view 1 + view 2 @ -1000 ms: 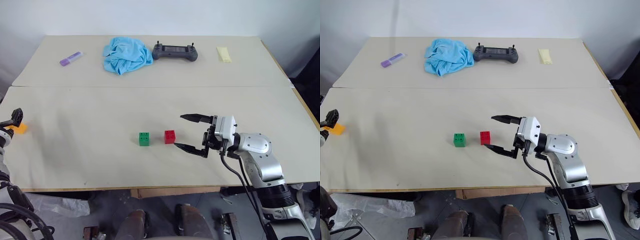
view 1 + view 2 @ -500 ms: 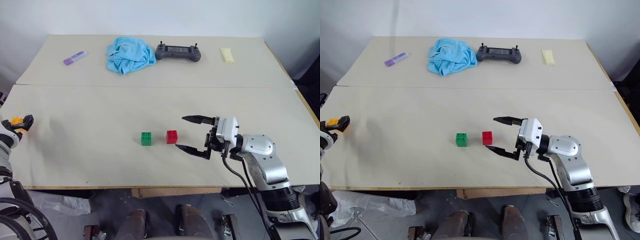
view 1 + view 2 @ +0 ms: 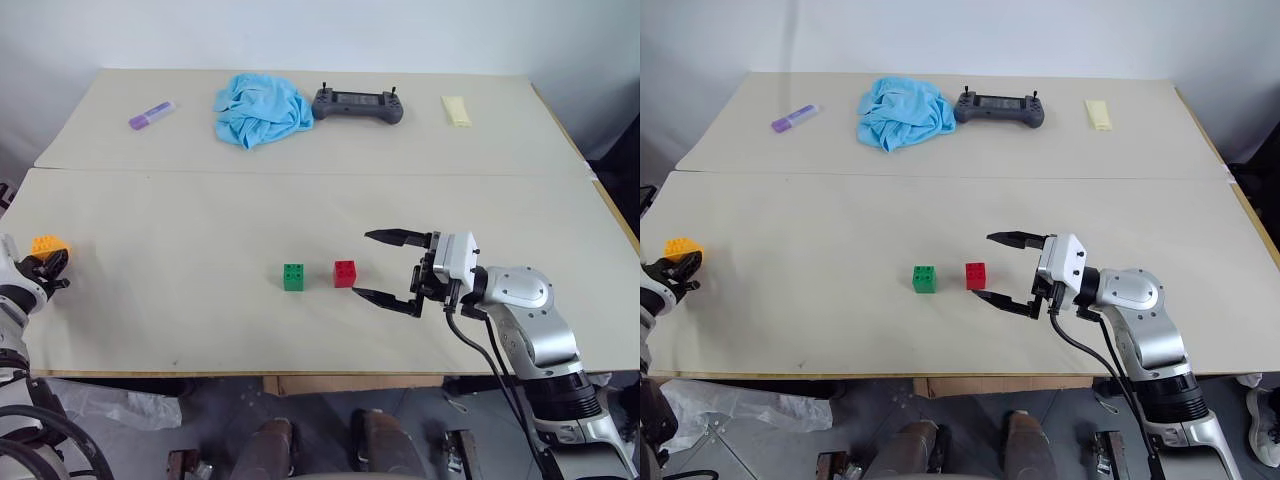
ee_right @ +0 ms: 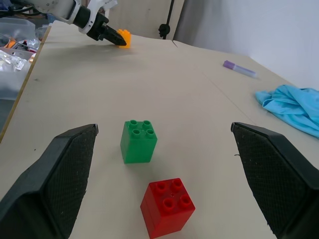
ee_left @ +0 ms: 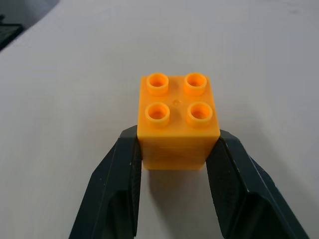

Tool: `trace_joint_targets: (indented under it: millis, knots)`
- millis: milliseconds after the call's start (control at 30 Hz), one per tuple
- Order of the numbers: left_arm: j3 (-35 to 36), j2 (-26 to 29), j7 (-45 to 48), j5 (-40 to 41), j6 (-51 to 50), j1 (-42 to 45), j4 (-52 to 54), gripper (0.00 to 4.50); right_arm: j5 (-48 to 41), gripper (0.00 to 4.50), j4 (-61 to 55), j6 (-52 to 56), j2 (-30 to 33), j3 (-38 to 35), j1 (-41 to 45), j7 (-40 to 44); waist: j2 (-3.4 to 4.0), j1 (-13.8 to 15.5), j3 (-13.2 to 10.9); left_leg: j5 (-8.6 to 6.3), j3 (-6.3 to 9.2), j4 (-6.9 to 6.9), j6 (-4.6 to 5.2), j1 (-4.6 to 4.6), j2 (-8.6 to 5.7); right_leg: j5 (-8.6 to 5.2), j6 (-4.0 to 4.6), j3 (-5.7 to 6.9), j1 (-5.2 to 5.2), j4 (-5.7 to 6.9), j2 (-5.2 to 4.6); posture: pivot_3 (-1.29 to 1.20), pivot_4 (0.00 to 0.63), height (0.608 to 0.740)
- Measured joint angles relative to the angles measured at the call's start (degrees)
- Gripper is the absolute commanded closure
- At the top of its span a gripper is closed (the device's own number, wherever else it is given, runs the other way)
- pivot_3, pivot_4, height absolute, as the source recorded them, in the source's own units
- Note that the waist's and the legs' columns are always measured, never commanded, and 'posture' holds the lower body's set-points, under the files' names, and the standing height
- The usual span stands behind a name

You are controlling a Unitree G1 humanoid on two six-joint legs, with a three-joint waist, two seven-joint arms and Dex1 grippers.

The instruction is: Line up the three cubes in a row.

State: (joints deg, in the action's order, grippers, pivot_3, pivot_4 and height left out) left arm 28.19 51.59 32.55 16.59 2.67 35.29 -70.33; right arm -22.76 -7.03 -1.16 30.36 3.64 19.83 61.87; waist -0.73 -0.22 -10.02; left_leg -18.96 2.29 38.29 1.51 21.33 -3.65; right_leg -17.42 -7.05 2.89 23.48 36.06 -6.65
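Observation:
The orange-yellow cube (image 5: 177,119) rests on the table by its left edge, and my left gripper (image 3: 50,265) is shut on it, one black finger (image 5: 117,184) pressed to each side. Near the table's middle the green cube (image 3: 293,276) and the red cube (image 3: 344,272) sit side by side, a small gap between them. Just right of the red cube, my right gripper (image 3: 364,265) stands wide open and points left at it, with nothing between its fingers. The right wrist view shows the green cube (image 4: 138,141) beyond the red cube (image 4: 167,206).
Along the back of the table lie a purple marker (image 3: 151,115), a crumpled blue cloth (image 3: 258,107), a dark handheld controller (image 3: 358,103) and a pale yellow flat piece (image 3: 454,110). A seam (image 3: 300,172) runs across the table. The table's left edge (image 3: 8,215) is close to the orange-yellow cube.
My left gripper has sunk a little and shut on the orange-yellow cube. The right arm and the green and red cubes have kept still. The camera has shifted slightly.

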Motion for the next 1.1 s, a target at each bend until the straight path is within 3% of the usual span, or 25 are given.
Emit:
trace_joint_targets:
  millis: [100,200,367,467,567,800,1100]
  knots:
    - [-0.1,-1.1,9.7,2.8,-0.6,-0.1,7.4,3.03,-1.1,0.0,-0.3,0.2,0.7,-0.1,-0.5,1.3,0.0,0.4,0.0,0.0,0.19,0.2,0.0,0.19,0.0,0.0,0.01,0.03,0.0,-0.02,-0.01,0.0,0.15,0.74]
    - [-3.7,-1.7,23.7,6.5,-1.5,-0.4,24.1,3.03,-3.1,0.0,-1.8,1.3,3.4,-1.5,-1.9,3.5,0.01,0.9,0.0,-0.2,0.44,0.83,0.11,0.6,0.09,0.07,0.11,-0.14,0.01,-0.07,-0.06,0.0,0.15,0.74]
    - [-16.4,-1.5,39.1,5.3,-6.2,2.3,38.1,3.03,-4.0,0.0,-1.9,1.5,7.3,-5.6,-3.7,4.4,0.2,0.5,0.0,-0.23,0.34,0.84,0.18,0.59,0.05,0.13,0.1,-0.15,0.02,-0.09,0.05,0.0,0.15,0.74]
    - [-25.9,-3.9,48.9,-0.1,-0.2,5.1,36.0,3.03,-3.9,0.0,-2.8,1.5,7.8,-7.6,-6.3,3.1,0.25,0.3,0.0,-0.23,0.23,0.81,0.18,0.59,0.08,0.13,0.1,0.03,0.06,-0.1,0.14,0.0,0.15,0.74]
    - [-30.9,-8.0,52.0,-4.2,5.4,7.2,29.3,3.03,-3.7,0.0,-4.7,1.7,7.8,-8.1,-8.6,1.8,0.25,0.0,0.0,-0.23,0.02,0.82,0.18,0.62,0.14,0.13,0.1,0.1,0.14,-0.1,0.22,0.0,0.15,0.74]
    - [-32.8,-15.4,51.7,-8.9,14.9,13.9,15.4,3.03,-3.7,0.0,-11.5,4.1,8.0,-9.5,-12.7,-2.5,0.23,0.4,0.0,-0.22,0.04,0.9,0.23,0.65,0.09,0.17,0.03,0.13,0.14,-0.07,0.19,0.0,0.15,0.74]
    - [-33.1,-16.1,53.5,-10.1,18.0,14.6,11.7,3.03,-3.7,0.0,-13.3,5.1,8.8,-10.9,-14.5,-4.4,0.23,0.3,0.0,-0.21,0.06,0.92,0.25,0.68,0.1,0.18,0.02,0.12,0.15,-0.08,0.18,0.0,0.15,0.74]
